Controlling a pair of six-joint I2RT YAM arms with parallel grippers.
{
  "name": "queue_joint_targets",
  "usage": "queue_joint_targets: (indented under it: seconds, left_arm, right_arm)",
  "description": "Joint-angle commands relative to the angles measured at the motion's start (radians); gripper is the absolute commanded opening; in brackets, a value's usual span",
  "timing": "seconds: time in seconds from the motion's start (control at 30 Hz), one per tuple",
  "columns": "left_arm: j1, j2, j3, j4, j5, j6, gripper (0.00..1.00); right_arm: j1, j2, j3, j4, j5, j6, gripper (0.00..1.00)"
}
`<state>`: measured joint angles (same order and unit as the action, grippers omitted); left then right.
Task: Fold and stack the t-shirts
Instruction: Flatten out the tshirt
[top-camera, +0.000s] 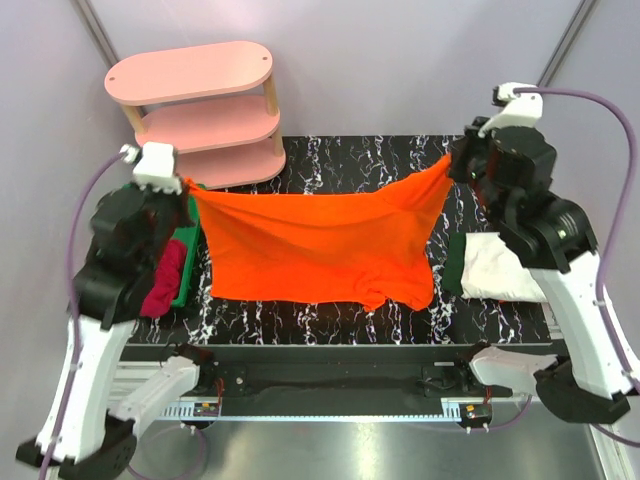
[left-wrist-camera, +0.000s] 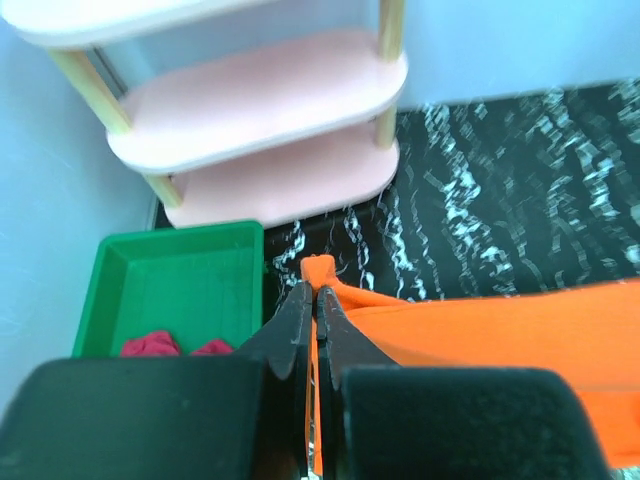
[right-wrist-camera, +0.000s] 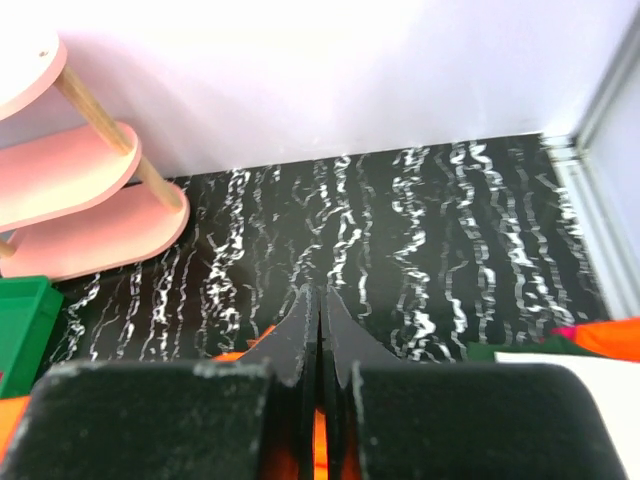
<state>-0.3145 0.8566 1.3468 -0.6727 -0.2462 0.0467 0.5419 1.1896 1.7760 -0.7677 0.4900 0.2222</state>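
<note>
A bright orange t-shirt (top-camera: 320, 245) hangs stretched between my two grippers above the black marbled table. My left gripper (top-camera: 187, 186) is shut on its left corner; in the left wrist view the orange cloth (left-wrist-camera: 480, 340) pokes out past the closed gripper (left-wrist-camera: 316, 292). My right gripper (top-camera: 452, 162) is shut on its right corner; in the right wrist view orange cloth (right-wrist-camera: 320, 445) shows between the closed fingers of the gripper (right-wrist-camera: 320, 295). A stack of folded shirts (top-camera: 497, 265), white on dark green, lies on the right, with an orange edge (right-wrist-camera: 605, 337) showing.
A pink three-tier shelf (top-camera: 200, 110) stands at the back left. A green bin (left-wrist-camera: 170, 290) holding dark red cloth (top-camera: 165, 280) sits at the left under my left arm. Pale whitish-grey walls enclose the table (top-camera: 340, 160).
</note>
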Motion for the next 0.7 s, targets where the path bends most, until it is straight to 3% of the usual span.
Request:
queue_joint_targets:
  seconds: [0.0, 0.2, 0.43, 0.67]
  left_arm:
    - [-0.005, -0.152, 0.005, 0.025, 0.081, 0.039, 0.00]
    - [-0.003, -0.220, 0.080, 0.024, 0.107, 0.094, 0.00]
    - [-0.003, -0.165, 0.250, 0.022, 0.085, 0.124, 0.00]
    - [0.000, -0.131, 0.388, 0.015, 0.110, 0.108, 0.00]
  right_arm:
    - [0.013, -0.068, 0.034, -0.042, 0.079, -0.046, 0.00]
    - [0.013, -0.102, 0.144, -0.090, 0.101, -0.095, 0.00]
    - [0.013, 0.005, 0.401, -0.142, 0.125, -0.185, 0.00]
    - [0.012, -0.018, 0.419, -0.137, 0.110, -0.193, 0.00]
